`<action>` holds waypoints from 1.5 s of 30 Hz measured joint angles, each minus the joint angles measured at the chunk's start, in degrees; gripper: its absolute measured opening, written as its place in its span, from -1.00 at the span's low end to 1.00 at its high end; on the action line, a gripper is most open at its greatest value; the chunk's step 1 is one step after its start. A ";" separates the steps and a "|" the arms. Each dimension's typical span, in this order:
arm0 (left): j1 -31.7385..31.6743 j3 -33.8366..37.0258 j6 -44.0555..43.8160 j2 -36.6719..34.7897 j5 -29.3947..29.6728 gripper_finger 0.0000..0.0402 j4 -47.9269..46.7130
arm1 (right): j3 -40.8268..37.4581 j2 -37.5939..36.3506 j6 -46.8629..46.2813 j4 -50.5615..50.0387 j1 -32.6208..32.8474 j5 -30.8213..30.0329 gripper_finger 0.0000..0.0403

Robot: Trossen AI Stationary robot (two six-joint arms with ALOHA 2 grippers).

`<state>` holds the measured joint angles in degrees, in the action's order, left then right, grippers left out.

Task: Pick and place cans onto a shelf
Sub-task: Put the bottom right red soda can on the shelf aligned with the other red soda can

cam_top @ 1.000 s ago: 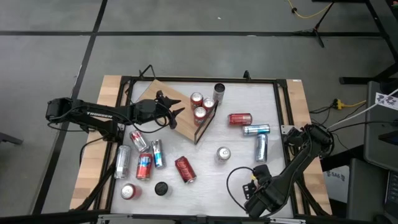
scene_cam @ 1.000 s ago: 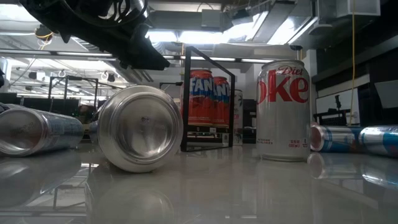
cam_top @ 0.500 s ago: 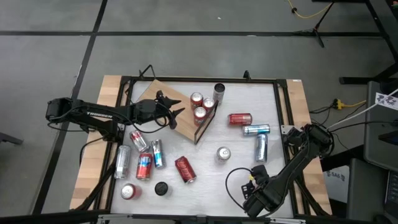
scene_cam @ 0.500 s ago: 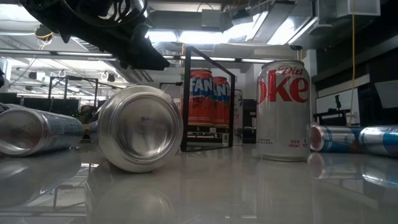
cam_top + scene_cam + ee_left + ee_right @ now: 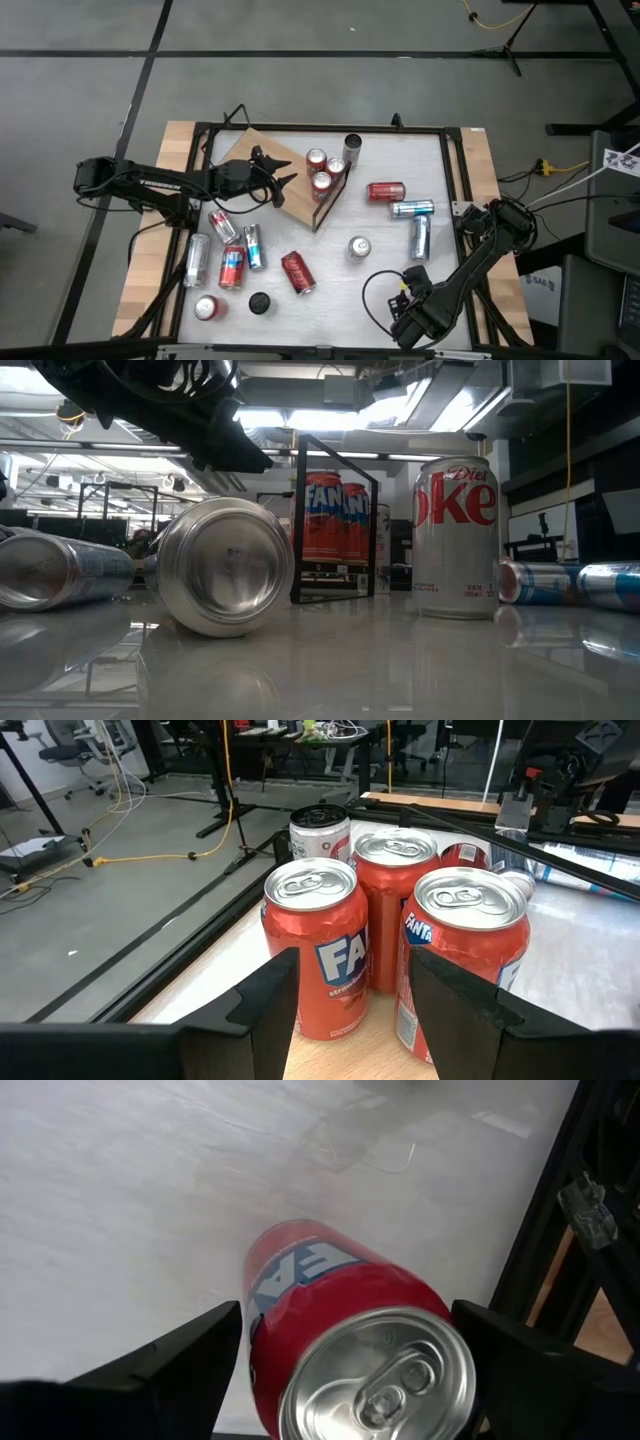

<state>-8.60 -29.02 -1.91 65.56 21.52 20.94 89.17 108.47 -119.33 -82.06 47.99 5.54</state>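
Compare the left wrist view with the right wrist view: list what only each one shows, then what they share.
Only the left wrist view: three upright red Fanta cans standing together on the wooden shelf, a darker-topped can behind them, and the room's floor and cables beyond. The left gripper is open and empty, facing those cans.

Only the right wrist view: one red can between the fingers of the right gripper, above bare white tabletop, with black frame at one side.

Both: red silver-topped cans framed by that arm's own dark fingers.

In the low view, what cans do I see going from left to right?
Silver can lying down → can end-on showing its round end → red Fanta cans behind the black frame → standing Diet Coke can → blue-and-silver cans lying down.
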 joint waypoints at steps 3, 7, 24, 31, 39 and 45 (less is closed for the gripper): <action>0.00 0.00 0.00 0.00 0.00 -0.09 0.01 | 0.00 0.00 0.04 0.10 0.00 -0.27 0.74; 0.02 0.00 0.52 0.00 0.00 -0.09 0.01 | 0.00 0.00 0.07 -0.04 0.00 -0.58 0.74; 0.01 0.00 0.98 0.00 0.00 -0.09 0.01 | 0.00 0.00 2.66 0.09 0.00 -3.42 0.74; 0.01 0.00 0.96 0.00 0.00 -0.09 0.01 | 0.00 -0.03 3.02 0.84 0.00 -4.54 0.60; 0.01 0.00 0.94 0.00 0.00 -0.09 0.01 | 0.07 -0.09 4.28 1.54 0.00 -6.03 0.34; 0.00 0.00 0.92 0.00 0.00 -0.09 0.01 | 0.07 -0.09 5.30 1.60 0.00 -6.13 0.40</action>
<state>-8.60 -29.02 -0.99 65.56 21.52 20.95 89.23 108.38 -114.03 -80.46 47.99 -0.59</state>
